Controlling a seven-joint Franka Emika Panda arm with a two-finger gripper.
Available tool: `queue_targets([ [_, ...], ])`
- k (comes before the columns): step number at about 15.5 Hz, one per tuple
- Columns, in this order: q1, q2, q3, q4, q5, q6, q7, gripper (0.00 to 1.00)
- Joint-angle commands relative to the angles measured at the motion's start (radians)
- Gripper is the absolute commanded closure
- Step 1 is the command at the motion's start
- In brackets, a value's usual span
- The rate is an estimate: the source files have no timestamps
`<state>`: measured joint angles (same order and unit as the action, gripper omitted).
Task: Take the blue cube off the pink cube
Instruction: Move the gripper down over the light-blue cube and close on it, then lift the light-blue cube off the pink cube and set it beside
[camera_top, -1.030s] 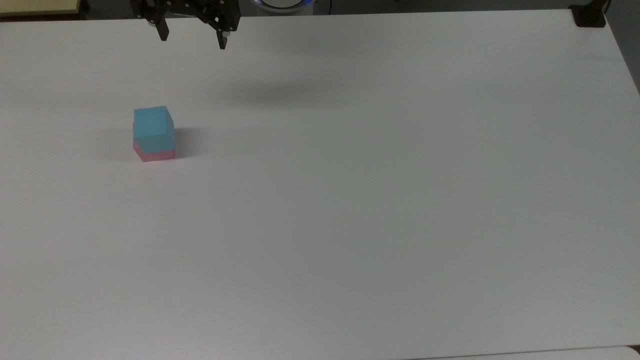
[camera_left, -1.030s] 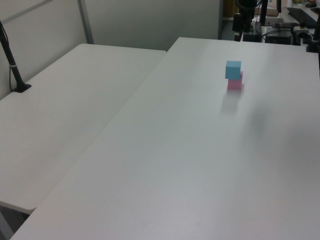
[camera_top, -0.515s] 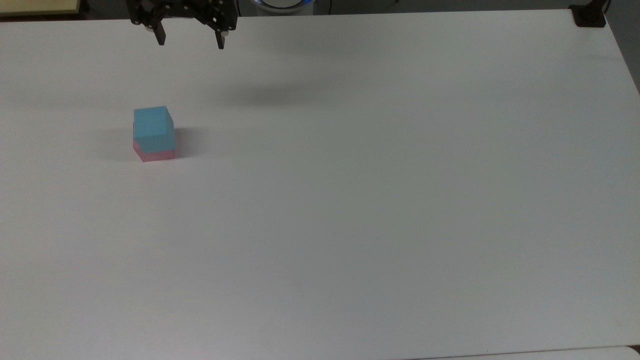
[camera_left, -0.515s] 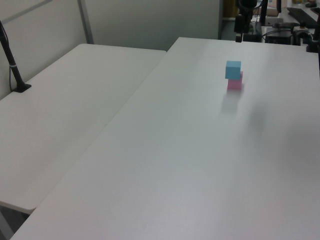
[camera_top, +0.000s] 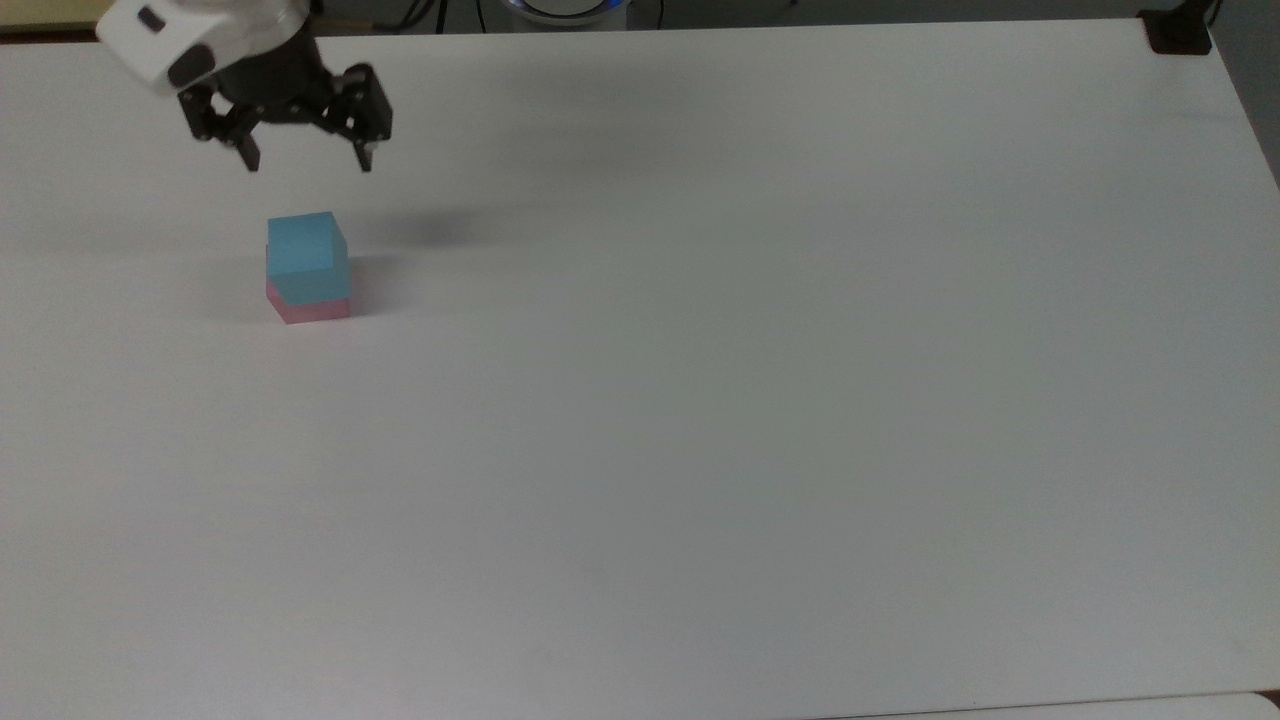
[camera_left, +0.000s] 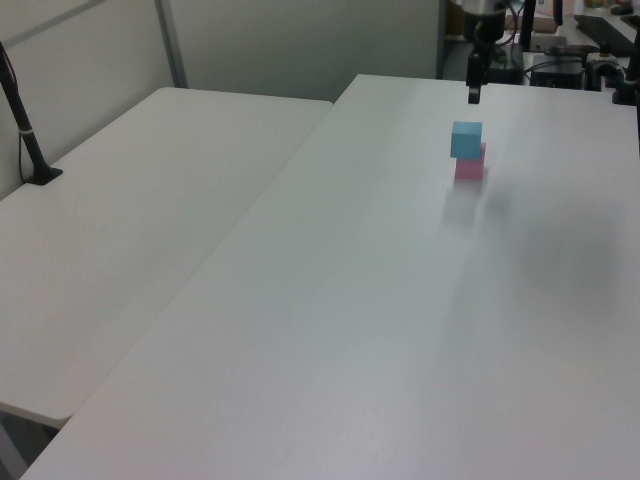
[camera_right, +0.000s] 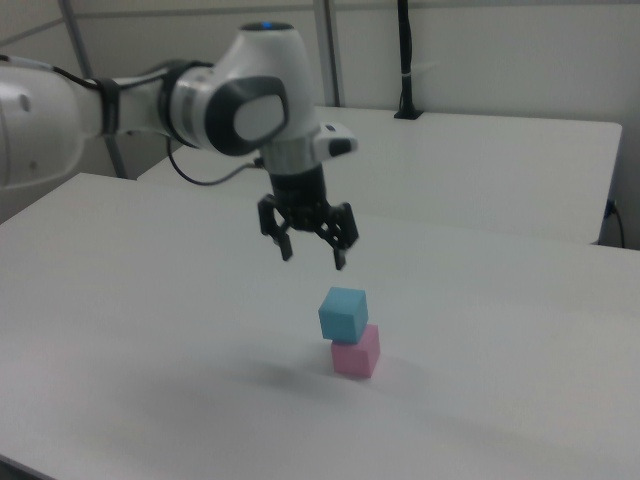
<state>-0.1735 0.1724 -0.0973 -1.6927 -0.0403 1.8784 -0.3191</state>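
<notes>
One blue cube (camera_top: 307, 258) stacked on one pink cube (camera_top: 312, 308), far left on surface (camera_top: 700, 400) in the top view; one pincer (camera_top: 308, 162) above, fingers apart.

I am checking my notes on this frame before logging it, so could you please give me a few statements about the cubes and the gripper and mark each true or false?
1. The blue cube sits on top of the pink cube. True.
2. The gripper is shut on the blue cube. False: it is open and hangs above the stack, apart from it.
3. The pink cube rests on the white table. True.
4. The two cubes lie side by side. False: they are stacked.
5. In the top view, the stack is near the top view's right edge. False: it is toward the top view's left.
</notes>
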Motion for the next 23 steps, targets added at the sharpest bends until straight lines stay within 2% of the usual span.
queue_targets([
  [1, -0.014, 0.076, -0.004, -0.001, -0.061, 0.062, -0.028, 0.00],
  [8, -0.009, 0.145, -0.004, -0.019, -0.076, 0.122, -0.025, 0.00],
  [9, -0.009, 0.145, -0.004, -0.027, -0.076, 0.130, -0.028, 0.08],
  [10, -0.009, 0.144, -0.004, -0.030, -0.076, 0.131, -0.029, 0.25],
  [11, -0.011, 0.144, -0.004, -0.030, -0.076, 0.128, -0.038, 0.53],
  [13, -0.009, 0.133, -0.002, -0.028, -0.076, 0.117, -0.045, 0.76],
  [16, 0.014, 0.098, 0.013, -0.007, -0.064, 0.062, -0.025, 0.76],
  [18, 0.060, 0.098, 0.022, 0.005, -0.062, 0.061, 0.026, 0.76],
  [20, 0.138, 0.127, 0.022, 0.001, -0.064, 0.099, 0.147, 0.75],
  [23, 0.198, 0.186, 0.022, -0.015, -0.063, 0.192, 0.244, 0.67],
])
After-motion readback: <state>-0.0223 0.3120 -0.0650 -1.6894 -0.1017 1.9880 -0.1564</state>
